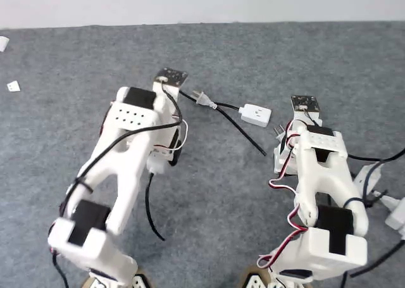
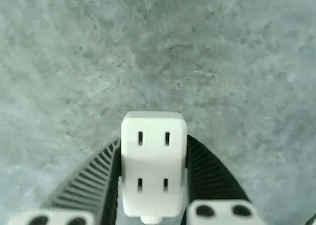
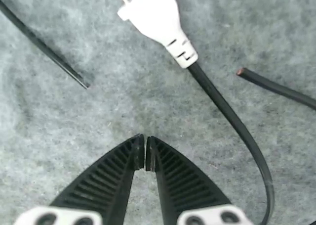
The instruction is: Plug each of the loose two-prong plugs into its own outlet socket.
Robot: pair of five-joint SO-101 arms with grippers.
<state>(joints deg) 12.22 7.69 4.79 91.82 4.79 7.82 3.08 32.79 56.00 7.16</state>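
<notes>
The left hand (image 2: 153, 141) is clenched on a white outlet socket (image 2: 153, 165), its ribbed black fingers (image 2: 96, 178) pressed against the block's two long sides. The socket's long axis runs along the hand, with its rounded end pointing out past the fingertips. Its slotted face is turned toward the wrist camera and carries two pairs of narrow slots, one pair near the outer end and one nearer the palm. It is held over the grey, felt-like worktop (image 2: 222, 62).

The right hand (image 3: 145, 141) is clenched on nothing, its fingertips meeting just above the worktop. Ahead of it and apart from it lies a white two-prong plug (image 3: 153, 15), flat on the worktop. The plug's long axis is slanted, with the prongs pointing away from the hand and the ribbed collar toward it. A black cord (image 3: 232, 121) runs from the collar and curves back past the hand. A cut cord end (image 3: 240, 72) lies to one side, and another black cord end (image 3: 81, 79) lies to the other.

From above, between the two arms, a white two-prong plug (image 1: 201, 99) lies with its prongs aimed at the far left. Just to its right, a second white socket (image 1: 255, 114) lies face up.
</notes>
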